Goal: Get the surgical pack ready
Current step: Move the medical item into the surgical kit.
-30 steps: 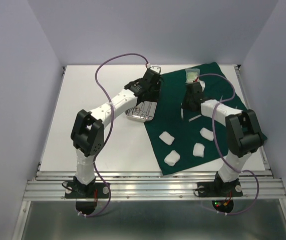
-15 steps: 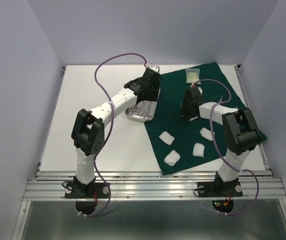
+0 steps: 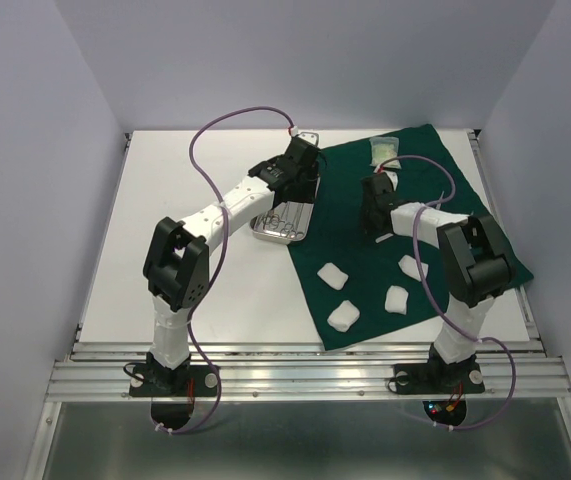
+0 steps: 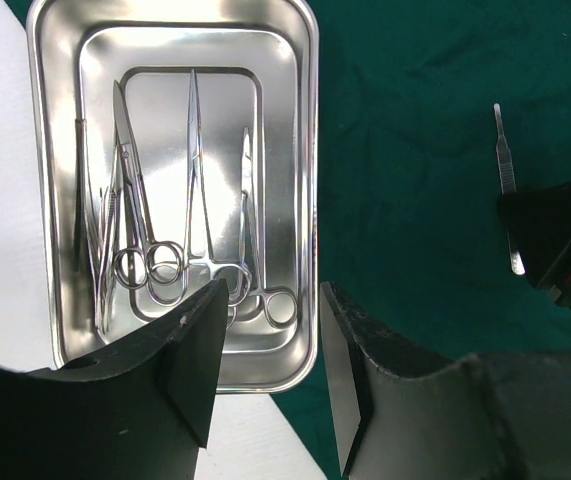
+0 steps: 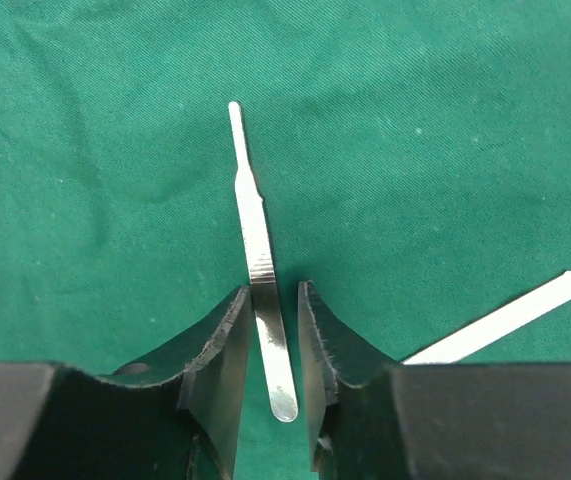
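Two fingers (image 5: pixel 215 380) of the right hand (image 5: pixel 272 295) straddle the steel handle (image 5: pixel 250 220) on the drape (image 5: pixel 445 120), not yet clamped, so a pinch could catch cloth or flick it.

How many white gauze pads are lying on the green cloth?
4. Two gauze pads lie near the green cloth's left edge, two beside the right arm. Arms may hide more.

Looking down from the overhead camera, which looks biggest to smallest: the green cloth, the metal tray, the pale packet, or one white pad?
1. green cloth
2. metal tray
3. pale packet and white pad: these look about alike, so I won't rank them.
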`<state>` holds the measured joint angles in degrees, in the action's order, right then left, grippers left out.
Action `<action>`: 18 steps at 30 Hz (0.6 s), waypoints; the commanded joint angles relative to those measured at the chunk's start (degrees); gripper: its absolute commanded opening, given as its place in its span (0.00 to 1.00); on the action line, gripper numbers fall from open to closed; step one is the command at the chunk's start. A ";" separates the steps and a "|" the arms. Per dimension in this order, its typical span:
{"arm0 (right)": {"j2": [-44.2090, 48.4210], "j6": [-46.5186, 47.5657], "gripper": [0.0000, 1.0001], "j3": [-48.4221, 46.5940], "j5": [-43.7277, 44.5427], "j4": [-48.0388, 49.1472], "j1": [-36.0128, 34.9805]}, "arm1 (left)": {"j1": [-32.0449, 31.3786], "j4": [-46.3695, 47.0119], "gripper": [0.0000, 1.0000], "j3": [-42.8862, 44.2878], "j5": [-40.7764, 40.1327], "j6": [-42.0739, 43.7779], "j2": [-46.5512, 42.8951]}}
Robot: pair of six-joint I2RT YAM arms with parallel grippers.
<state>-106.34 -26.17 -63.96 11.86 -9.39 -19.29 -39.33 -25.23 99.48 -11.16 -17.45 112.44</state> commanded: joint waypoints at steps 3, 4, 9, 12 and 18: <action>-2.82 0.33 0.27 -0.64 1.15 -1.69 -1.54 | -0.13 0.54 0.53 0.98 -0.97 0.14 -1.26; -2.55 0.25 0.20 -0.72 1.15 -1.69 -1.54 | -0.13 0.54 0.53 0.98 -0.97 0.05 -1.17; -0.10 -0.19 0.07 -1.07 1.50 -1.69 -1.54 | -0.04 0.62 0.53 0.98 -1.15 0.14 -1.53; 1.31 -0.37 0.05 -1.78 1.33 -1.77 -2.06 | -0.13 0.54 0.53 0.98 -1.32 0.14 -1.70; 0.97 -1.33 0.04 -3.18 -0.25 -1.51 -2.60 | -0.13 0.54 0.53 0.89 -1.76 0.23 -1.61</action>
<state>-106.19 -26.06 -64.84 13.23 -10.09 -20.47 -39.33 -25.21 99.48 -11.55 -17.45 112.44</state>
